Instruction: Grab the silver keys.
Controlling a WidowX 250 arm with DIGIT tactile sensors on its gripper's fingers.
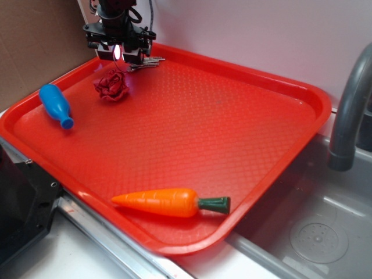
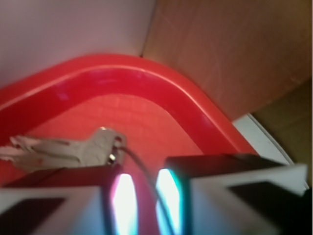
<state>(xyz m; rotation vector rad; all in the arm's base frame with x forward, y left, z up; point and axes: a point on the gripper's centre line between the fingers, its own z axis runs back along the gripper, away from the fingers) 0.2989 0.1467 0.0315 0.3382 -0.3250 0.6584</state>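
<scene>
While gripper closes on silver keys' ring, red tray beside grey sink.

Glossy red plastic for the tray, floor stamped with a fine pebbled grid, rim smooth and shiny; dull silver metal on the silver keys, matt and slightly blurred at lower left of the wrist view, strung on a thin dark wire ring; ruffled, cloth-like dark red on the rose-like object; smooth, shiny plastic on the blue bottle and on the orange carrot, green stem end duller; matt brown cardboard at upper right; brushed grey metal on the sink and faucet; black matt hardware on the gripper.
</scene>
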